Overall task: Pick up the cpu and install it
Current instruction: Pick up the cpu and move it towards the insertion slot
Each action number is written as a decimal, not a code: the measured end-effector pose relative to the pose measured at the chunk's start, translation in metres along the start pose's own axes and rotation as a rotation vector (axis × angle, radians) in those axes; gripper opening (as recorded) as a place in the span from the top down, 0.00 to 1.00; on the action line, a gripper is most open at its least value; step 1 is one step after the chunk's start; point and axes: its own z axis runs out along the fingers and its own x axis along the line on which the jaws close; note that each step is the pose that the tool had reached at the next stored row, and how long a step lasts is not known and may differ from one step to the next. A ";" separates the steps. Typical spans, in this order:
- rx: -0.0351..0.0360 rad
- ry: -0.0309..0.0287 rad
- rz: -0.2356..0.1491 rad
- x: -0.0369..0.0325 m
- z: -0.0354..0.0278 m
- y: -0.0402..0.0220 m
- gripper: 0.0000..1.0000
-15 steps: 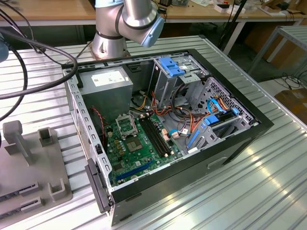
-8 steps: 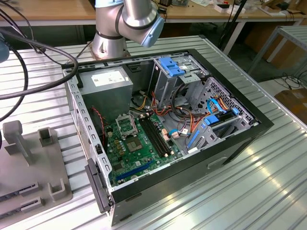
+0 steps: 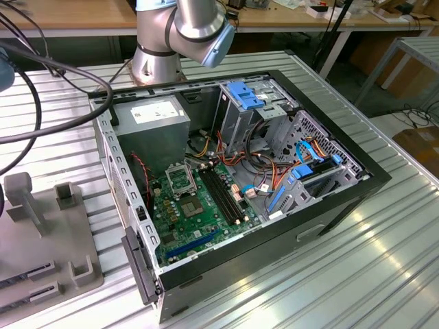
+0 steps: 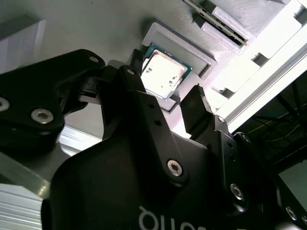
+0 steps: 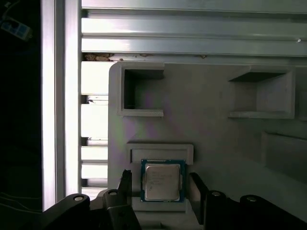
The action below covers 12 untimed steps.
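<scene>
Ribbed aluminium table (image 3: 384, 260) carries everything, with a grey moulded tray (image 5: 206, 120) lying on it. In both wrist views the gripper (image 5: 161, 188) hangs nearest the lens, its black fingers (image 5: 197, 189) spread apart on two opposite sides of the cpu (image 5: 162, 180), a thin gap on each side and nothing held. The cpu lies flat, metal top up, in a shallow square recess near one edge of the tray. Past it the first wrist view shows two open box-shaped pockets (image 5: 141, 91) in the tray, then the tray's edge, table slats and a dark drop. The second wrist view shows instead a long thin part (image 4: 216, 21) lying in a slot beyond the chip.

At the exterior view's left sits the tray, and just beside it the open computer case (image 3: 329, 212), its socket (image 3: 180, 179) clear of the cables, between the power supply (image 3: 154, 116) and the memory slots (image 3: 223, 195). Farther back stands the arm's base (image 3: 154, 58).
</scene>
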 end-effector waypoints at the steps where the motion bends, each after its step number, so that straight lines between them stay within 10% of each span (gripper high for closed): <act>1: -0.0001 -0.0001 0.000 -0.0001 0.0004 0.0000 0.41; 12: -0.0001 -0.0001 0.003 -0.0025 0.0037 0.0000 0.41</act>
